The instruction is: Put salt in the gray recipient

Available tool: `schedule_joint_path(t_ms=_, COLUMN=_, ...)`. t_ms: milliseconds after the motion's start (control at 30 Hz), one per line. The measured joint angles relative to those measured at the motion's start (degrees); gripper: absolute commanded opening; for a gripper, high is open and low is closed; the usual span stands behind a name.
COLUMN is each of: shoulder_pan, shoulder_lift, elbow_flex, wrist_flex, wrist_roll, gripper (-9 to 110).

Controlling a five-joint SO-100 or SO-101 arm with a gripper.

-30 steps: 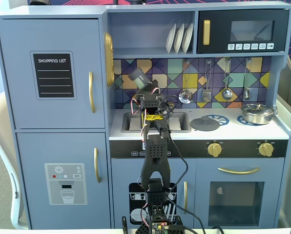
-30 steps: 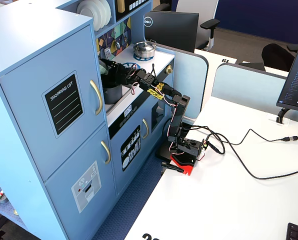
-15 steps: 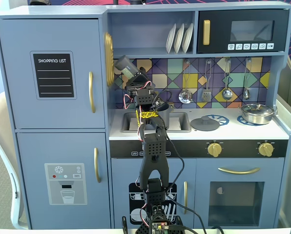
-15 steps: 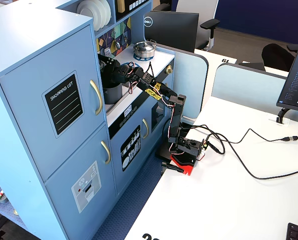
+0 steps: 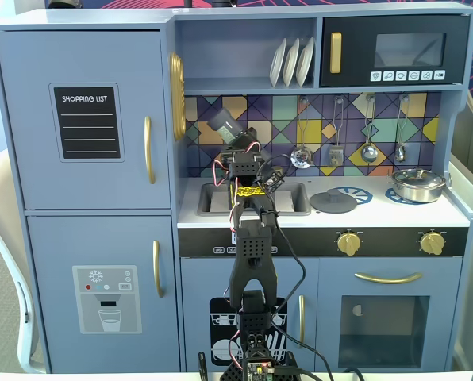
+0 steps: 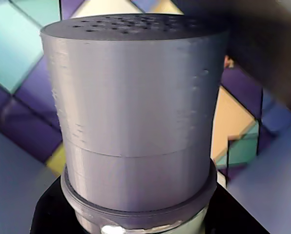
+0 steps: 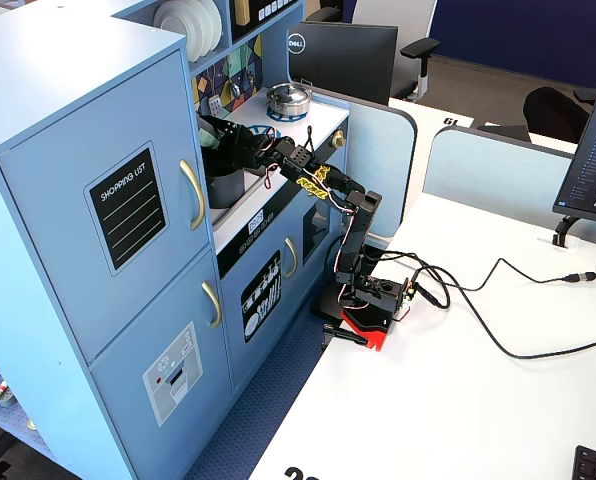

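Observation:
The salt (image 5: 223, 127) is a dark-gray shaker, tilted with its top toward the upper left in a fixed view. My gripper (image 5: 236, 143) is shut on its lower half, above the sink. In the wrist view the salt (image 6: 135, 107) fills the picture, its holed top pointing up, with my gripper (image 6: 135, 217) black at the bottom edge. In another fixed view the gray recipient (image 7: 225, 187) stands in the sink, just under the gripper (image 7: 218, 142) and the salt (image 7: 208, 134). From the front, my arm hides most of the recipient.
A flat gray lid (image 5: 332, 202) lies on the counter right of the sink (image 5: 217, 200). A shiny steel pan (image 5: 417, 184) sits at the far right. Utensils (image 5: 369, 151) hang on the tiled wall, and plates (image 5: 292, 62) stand on the shelf above. The fridge side (image 5: 175, 95) is close on the left.
Half a second ago the salt was swung higher and further left; it has come back down and right to where it was a second ago. The grip is unchanged.

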Motion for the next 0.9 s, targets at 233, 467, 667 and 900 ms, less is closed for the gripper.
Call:
schedule_joint_path(t_ms=233, shoulder_pan=-2.6, shoulder_lift=-1.8, elbow_flex=-4.6, wrist_flex=-0.1, wrist_roll=0.0, gripper=0)
schedule_joint_path(t_ms=467, shoulder_pan=-5.2, shoulder_lift=-5.0, elbow_flex=-12.0, wrist_flex=-1.1, wrist_roll=-3.9, gripper=0)
schedule_joint_path(t_ms=667, shoulder_pan=-3.6, shoulder_lift=-5.1, elbow_flex=-12.5, wrist_flex=-1.1, wrist_roll=-11.2, gripper=0)
schedule_joint_path(t_ms=900, shoulder_pan=2.9, shoulder_lift=-5.1, elbow_flex=-12.5, wrist_flex=-1.1, wrist_roll=-25.8, gripper=0)
